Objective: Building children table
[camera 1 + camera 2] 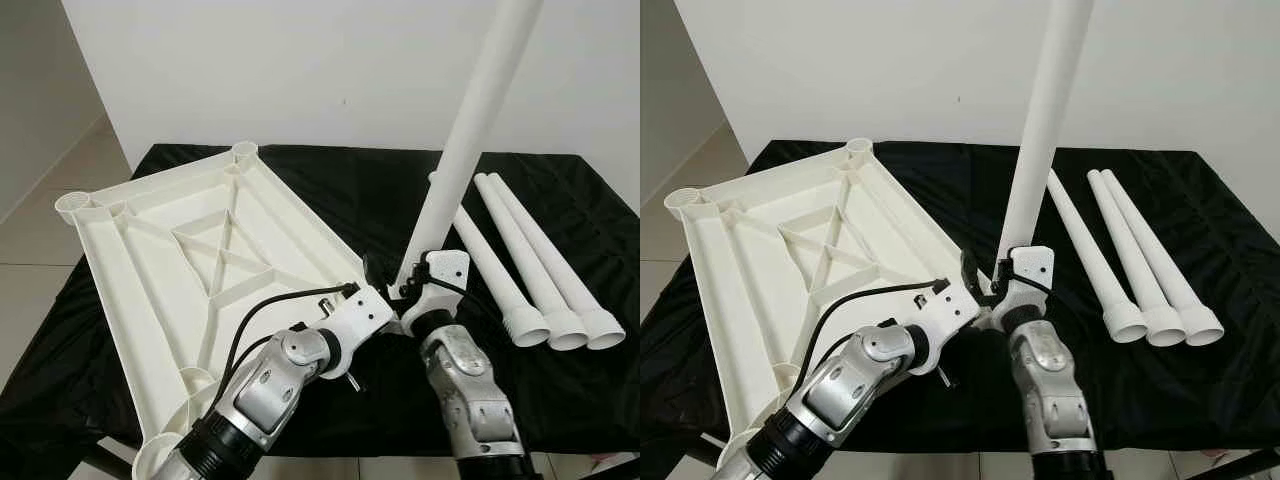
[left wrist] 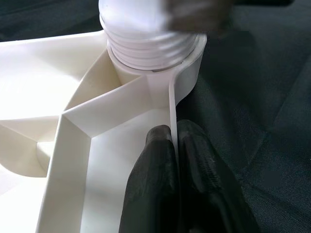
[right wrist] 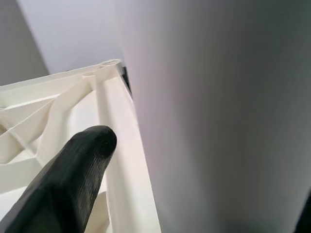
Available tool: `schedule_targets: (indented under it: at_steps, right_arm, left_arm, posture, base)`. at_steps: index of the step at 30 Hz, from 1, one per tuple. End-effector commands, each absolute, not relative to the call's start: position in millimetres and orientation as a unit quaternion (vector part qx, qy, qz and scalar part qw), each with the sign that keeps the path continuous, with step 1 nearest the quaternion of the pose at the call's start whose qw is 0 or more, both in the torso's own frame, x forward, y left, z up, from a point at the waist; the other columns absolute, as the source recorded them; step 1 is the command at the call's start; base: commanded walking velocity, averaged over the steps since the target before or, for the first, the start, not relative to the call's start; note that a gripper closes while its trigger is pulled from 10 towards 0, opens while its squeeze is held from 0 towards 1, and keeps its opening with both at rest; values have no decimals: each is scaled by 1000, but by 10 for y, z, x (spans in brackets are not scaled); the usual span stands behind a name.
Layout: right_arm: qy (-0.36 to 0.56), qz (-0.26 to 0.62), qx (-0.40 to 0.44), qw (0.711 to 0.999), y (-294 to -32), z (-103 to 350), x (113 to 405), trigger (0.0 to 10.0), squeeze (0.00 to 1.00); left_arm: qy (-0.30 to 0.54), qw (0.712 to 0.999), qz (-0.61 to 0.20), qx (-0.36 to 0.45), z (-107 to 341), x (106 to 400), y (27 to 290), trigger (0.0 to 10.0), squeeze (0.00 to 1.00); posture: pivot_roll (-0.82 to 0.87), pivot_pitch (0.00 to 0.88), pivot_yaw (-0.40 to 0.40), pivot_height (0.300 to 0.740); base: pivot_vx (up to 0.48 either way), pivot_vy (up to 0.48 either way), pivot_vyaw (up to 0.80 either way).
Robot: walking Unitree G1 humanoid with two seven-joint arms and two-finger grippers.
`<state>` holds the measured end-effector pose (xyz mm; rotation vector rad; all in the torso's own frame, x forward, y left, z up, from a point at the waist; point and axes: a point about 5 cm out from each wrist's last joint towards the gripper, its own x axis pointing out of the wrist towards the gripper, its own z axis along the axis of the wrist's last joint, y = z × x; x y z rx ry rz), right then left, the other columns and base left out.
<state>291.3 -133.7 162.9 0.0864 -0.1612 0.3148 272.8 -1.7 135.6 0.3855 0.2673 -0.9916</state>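
The table top (image 1: 190, 250) lies upside down on the black-draped table (image 1: 560, 400), its near right corner socket receiving an upright leg (image 1: 470, 130). The leg is between the open fingers of the right gripper (image 1: 405, 290); the rim beside it is pinched by the left gripper (image 2: 175, 160). The threaded joint is hidden in the head views

Upturned table panel (image 1: 150, 250): plain white plastic, ribs same white. Upright leg (image 1: 470, 130): white, no pattern; threaded end off-white in left wrist view. Three loose legs (image 1: 530, 270): white. Cloth (image 1: 380, 200) over tabletop: black, fine weave texture. Left gripper (image 2: 176, 145): black fingers (image 2: 150, 179), white housing, silver arm, black cable. Right gripper (image 3: 146, 145): black finger (image 3: 68, 179), white housing, silver arm. Wall (image 1: 300, 70): white. Floor (image 1: 50, 200): pale beige tiles.
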Motion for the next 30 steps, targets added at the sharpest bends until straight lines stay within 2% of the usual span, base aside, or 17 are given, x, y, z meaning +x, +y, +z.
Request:
schedule_targets:
  at_steps: [1, 4, 5, 9, 12, 19, 24, 30]
  right_arm:
    - [-87, 179, 38, 979, -1328, 1671, 2903, 10000, 1000]
    - [-93, 199, 17, 975, -1385, 1687, 2894, 10000, 1000]
    - [-91, 212, 16, 973, -1409, 1691, 2893, 10000, 0]
    - [-89, 242, 4, 966, -1492, 1714, 2904, 10000, 0]
    - [-83, 304, -14, 949, -1570, 1743, 2911, 10000, 0]
    - [-55, 351, -24, 934, -1669, 1697, 2971, 10000, 0]
    - [6, 434, -44, 900, -1752, 1561, 3021, 10000, 0]
    - [26, 448, -50, 892, -1841, 1523, 3086, 10000, 0]
  left_arm:
    - [118, 853, -476, 177, 1349, 2689, -55, 10000, 0]
    - [117, 854, -476, 177, 1351, 2692, -51, 10000, 0]
    - [118, 854, -475, 177, 1349, 2692, -49, 10000, 0]
    - [118, 854, -475, 178, 1346, 2693, -43, 10000, 0]
    - [117, 853, -476, 179, 1355, 2703, -41, 10000, 0]
    - [117, 854, -475, 180, 1367, 2720, -36, 10000, 0]
    - [117, 855, -472, 180, 1371, 2733, -19, 10000, 0]
    - [116, 856, -470, 180, 1381, 2738, -16, 10000, 0]
  posture:
    - [-129, 28, -1, 740]
    - [-129, 28, -1, 740]
    - [-129, 28, -1, 740]
    - [-131, 28, 7, 740]
    - [-133, 32, 12, 740]
    - [-128, 36, 19, 740]
    - [-123, 37, 21, 740]
    - [-118, 37, 21, 740]
  base:
    - [0, 0, 0]
    - [0, 0, 0]
    - [0, 0, 0]
    - [0, 0, 0]
    - [0, 0, 0]
    - [0, 0, 0]
    - [0, 0, 0]
    - [0, 0, 0]
